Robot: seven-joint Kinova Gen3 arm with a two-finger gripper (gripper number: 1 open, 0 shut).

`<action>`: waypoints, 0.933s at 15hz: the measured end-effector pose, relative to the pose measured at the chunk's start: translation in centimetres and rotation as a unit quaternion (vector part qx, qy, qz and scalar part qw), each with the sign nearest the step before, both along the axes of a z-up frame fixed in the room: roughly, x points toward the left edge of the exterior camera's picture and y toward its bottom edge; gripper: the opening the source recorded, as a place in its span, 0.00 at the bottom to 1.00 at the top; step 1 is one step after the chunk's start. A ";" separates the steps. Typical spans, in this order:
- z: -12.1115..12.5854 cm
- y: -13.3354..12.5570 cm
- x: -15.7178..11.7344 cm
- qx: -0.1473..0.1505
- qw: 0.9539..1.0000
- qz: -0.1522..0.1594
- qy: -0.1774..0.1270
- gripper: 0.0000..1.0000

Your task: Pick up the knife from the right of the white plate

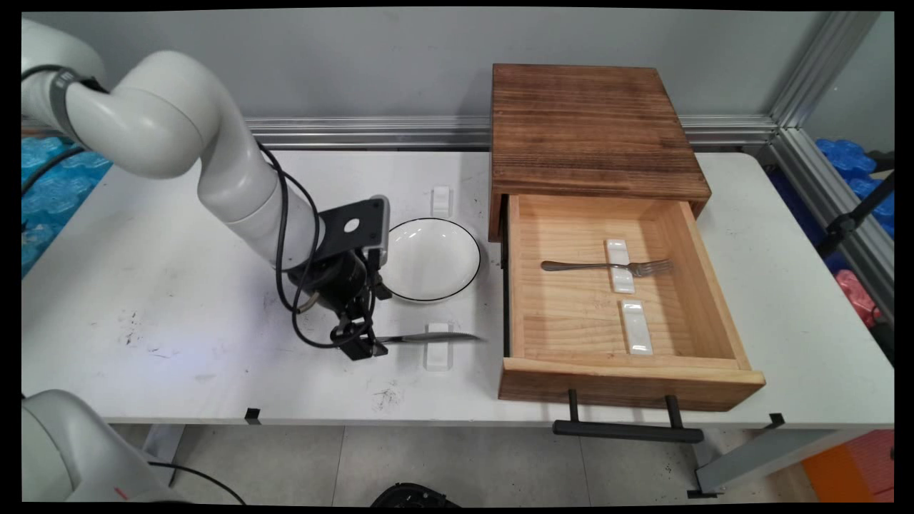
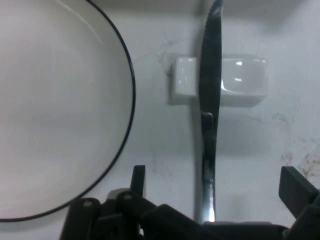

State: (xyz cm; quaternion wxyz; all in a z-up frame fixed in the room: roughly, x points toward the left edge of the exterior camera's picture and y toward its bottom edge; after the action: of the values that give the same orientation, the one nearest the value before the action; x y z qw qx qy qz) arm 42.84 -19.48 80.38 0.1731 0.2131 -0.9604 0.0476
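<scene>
A metal knife [image 1: 428,337] lies on the table with its blade across a small white rest [image 1: 437,350], just in front of a white plate with a black rim [image 1: 432,258]. My gripper [image 1: 360,344] is low over the knife's handle end, pointing down. In the hand view the knife [image 2: 210,100] runs up the middle across the white rest [image 2: 240,82], and the gripper [image 2: 215,176] is open, one finger on each side of the handle and neither touching it. The plate [image 2: 55,110] fills the left of that view.
A wooden box [image 1: 585,128] stands at the back right with its drawer [image 1: 714,285] pulled out. Inside, a fork [image 1: 607,266] lies across one white rest [image 1: 621,282], and a second rest [image 1: 635,327] is bare. Another small rest [image 1: 442,200] sits behind the plate.
</scene>
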 end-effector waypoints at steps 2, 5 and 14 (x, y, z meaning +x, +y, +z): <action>-0.7 0.2 0.1 0.003 1.000 -0.001 0.000 1.00; -1.4 0.2 0.1 0.006 1.000 0.001 0.002 1.00; -2.8 0.1 -0.1 0.007 1.000 0.011 0.010 1.00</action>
State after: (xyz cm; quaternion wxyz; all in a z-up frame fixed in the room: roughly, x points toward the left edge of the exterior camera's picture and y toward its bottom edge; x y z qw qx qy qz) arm 42.77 -19.38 77.63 0.1805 0.2250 -0.9566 0.0411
